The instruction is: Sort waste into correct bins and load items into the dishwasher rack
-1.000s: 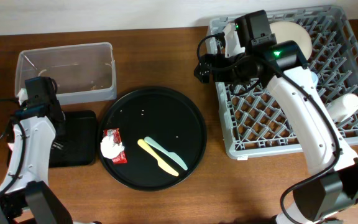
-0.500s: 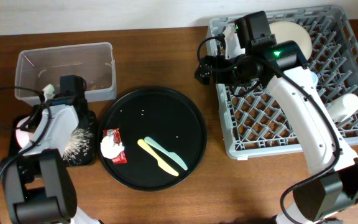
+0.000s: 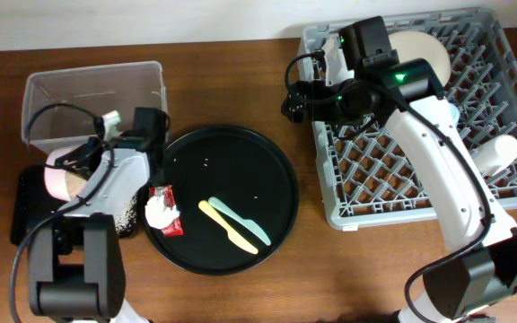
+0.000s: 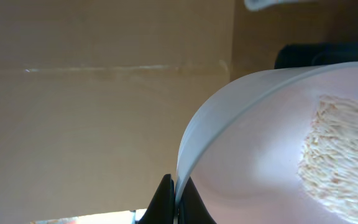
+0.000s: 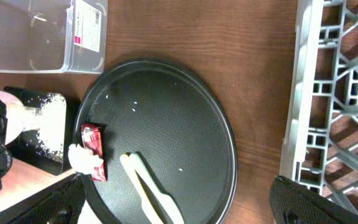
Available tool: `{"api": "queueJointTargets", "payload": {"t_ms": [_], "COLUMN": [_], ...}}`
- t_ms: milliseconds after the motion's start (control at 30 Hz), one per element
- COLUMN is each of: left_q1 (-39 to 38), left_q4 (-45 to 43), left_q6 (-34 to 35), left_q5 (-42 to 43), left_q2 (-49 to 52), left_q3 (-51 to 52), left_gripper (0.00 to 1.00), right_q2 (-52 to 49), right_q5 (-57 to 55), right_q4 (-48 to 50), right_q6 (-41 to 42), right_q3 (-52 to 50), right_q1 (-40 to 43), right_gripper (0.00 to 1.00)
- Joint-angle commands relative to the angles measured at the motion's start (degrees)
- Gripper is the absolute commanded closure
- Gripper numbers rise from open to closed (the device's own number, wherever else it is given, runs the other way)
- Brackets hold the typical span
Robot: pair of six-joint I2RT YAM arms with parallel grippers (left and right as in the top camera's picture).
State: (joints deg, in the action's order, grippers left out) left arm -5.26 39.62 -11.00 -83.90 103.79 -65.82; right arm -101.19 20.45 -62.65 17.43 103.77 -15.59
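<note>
Left arm [image 3: 115, 175] swung rightward since earlier frame | small white bowl [image 3: 58, 175] held over shallow black rectangular tray [image 3: 25, 208] | left jaws pinched on its rim; right jaws spread | bowl judged stiff, slick, light; rim grip suited.

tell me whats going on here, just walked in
The left tool is pinched shut on the rim of the small white bowl, tilted over the black rectangular tray, where rice grains lie scattered; more cling inside the bowl. The right tool hangs open and empty by the left edge of the dishwasher rack, which holds a plate and a white cup. The wrapper and two utensils lie on the round tray.
</note>
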Motion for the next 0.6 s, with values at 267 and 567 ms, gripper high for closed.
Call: {"api": "queueJointTargets", "payload": {"t_ms": [267, 567], "left_q1": [-4.48, -5.84], "left_q4": [0.46, 11.54], "left_q6": [-0.28, 5.92], "left_q5": [-5.95, -5.90], "left_q2": [0.72, 0.72], "left_q3": [1.07, 1.31], "left_gripper": [0.99, 0.99], "right_q2": [0.31, 0.31], "right_q5": [-0.09, -0.11], "right_q4": [-1.51, -1.22], "right_q6": [-0.63, -0.63], "right_q3": [0.55, 0.55], "right_q1": [0.26, 0.26], "right_gripper": [0.02, 0.02]}}
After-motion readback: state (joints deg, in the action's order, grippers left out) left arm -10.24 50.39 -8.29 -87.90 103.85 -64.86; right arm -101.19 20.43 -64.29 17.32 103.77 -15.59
